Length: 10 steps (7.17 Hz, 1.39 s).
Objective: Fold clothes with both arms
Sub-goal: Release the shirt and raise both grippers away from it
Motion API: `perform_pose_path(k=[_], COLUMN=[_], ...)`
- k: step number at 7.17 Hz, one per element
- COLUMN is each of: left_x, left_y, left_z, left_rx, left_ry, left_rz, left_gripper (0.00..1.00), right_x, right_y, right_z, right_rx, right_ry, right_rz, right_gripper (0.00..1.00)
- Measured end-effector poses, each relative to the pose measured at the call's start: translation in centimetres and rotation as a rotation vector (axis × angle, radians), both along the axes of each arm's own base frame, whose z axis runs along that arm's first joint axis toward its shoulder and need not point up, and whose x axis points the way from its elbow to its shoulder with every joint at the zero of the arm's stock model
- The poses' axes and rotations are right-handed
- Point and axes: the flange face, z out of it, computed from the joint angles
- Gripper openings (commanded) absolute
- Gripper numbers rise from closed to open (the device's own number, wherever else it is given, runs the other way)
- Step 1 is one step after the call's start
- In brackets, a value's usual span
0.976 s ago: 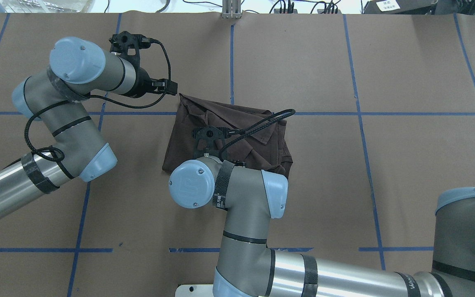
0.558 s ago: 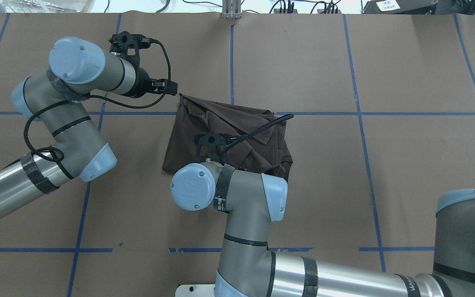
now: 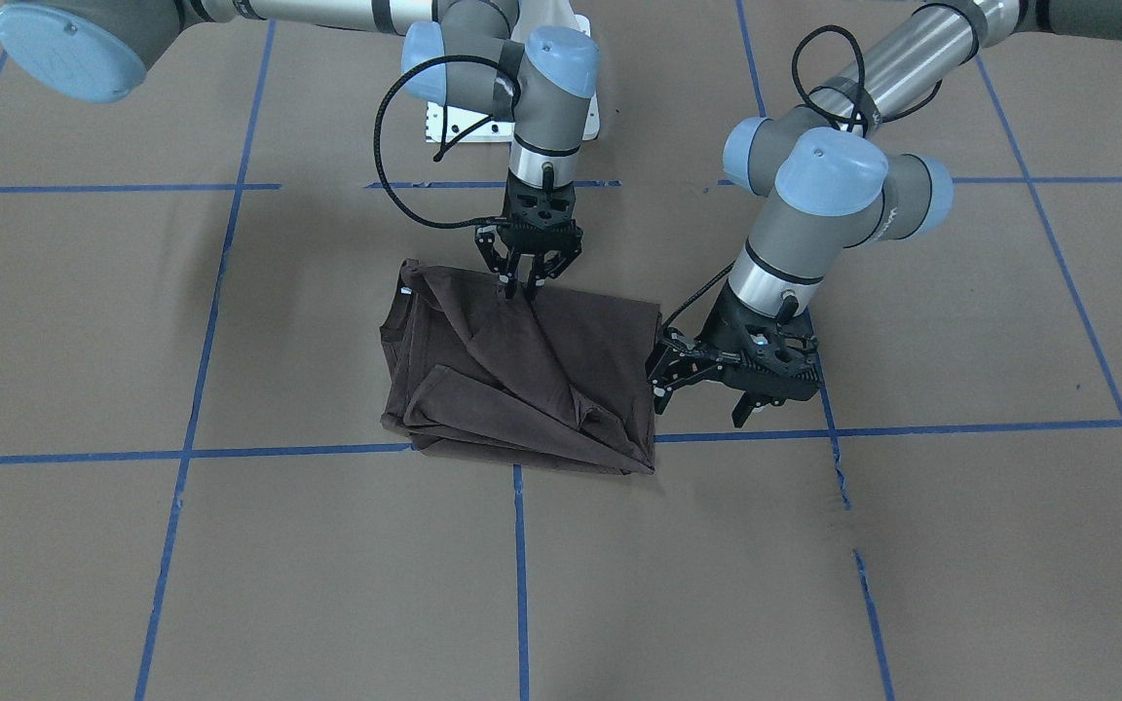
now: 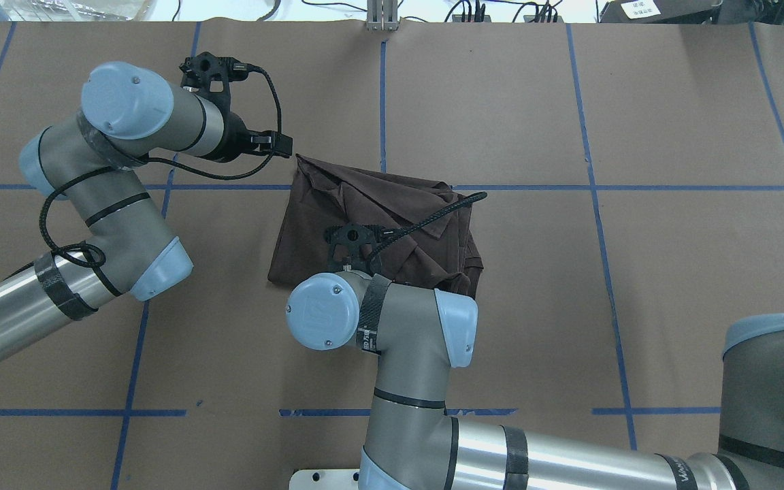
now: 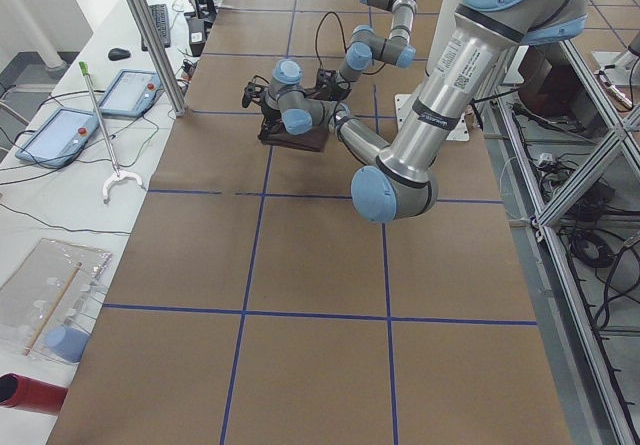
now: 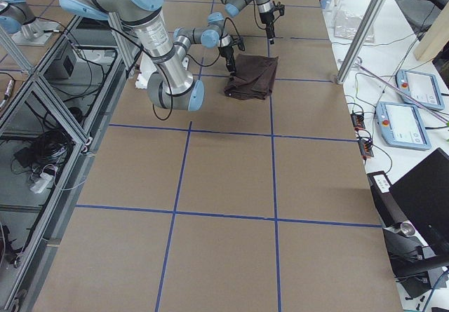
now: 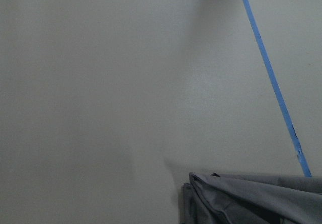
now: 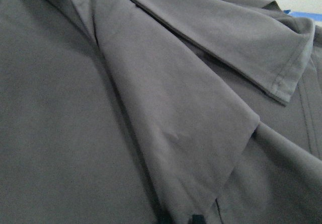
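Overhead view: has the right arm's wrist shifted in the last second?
Yes. The right arm's wrist has slid slightly toward the view's bottom and right, away from the blue tape line passing under the T-shirt.

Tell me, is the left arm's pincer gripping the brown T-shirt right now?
No, the left pincer stands open beside the edge of the T-shirt, with no cloth between its fingers.

Overhead opposite front view, sides far, wrists close, all share T-shirt [image 4: 337,197]
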Motion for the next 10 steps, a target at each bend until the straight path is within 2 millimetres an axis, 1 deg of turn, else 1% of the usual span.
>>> perform_pose_path(k=[2, 3, 4, 6, 7, 9, 10], left_x=[0.0, 0.0, 0.0, 0.0, 0.0, -0.1, -0.1], left_y=[0.0, 0.0, 0.0, 0.1, 0.1, 0.2, 0.2], left_z=[0.0, 0.0, 0.1, 0.0, 0.0, 0.2, 0.3], left_rx=[-0.001, -0.001, -0.002, -0.017, -0.027, -0.034, -0.035], left_ry=[0.0, 0.0, 0.0, 0.009, 0.014, 0.015, 0.015], left_rz=[0.0, 0.0, -0.001, -0.01, -0.016, -0.021, -0.022], left_gripper=[1.0, 1.0, 1.0, 1.0, 1.0, 1.0, 1.0], right_x=[0.9, 1.6, 2.8, 5.8, 6.8, 7.5, 7.8], right_y=[-1.5, -2.7, -4.7, -9.7, -12.0, -16.2, -17.8], right_z=[0.1, 0.0, -0.1, -0.1, 0.4, 2.8, 4.2], right_rx=[0.005, 0.009, 0.019, 0.056, 0.075, 0.107, 0.109], right_ry=[0.004, 0.004, 0.006, 0.016, 0.018, 0.041, 0.059], right_rz=[0.017, 0.03, 0.045, 0.072, 0.082, 0.085, 0.091], right_gripper=[0.0, 0.0, 0.0, 0.0, 0.0, 0.0, 0.0])
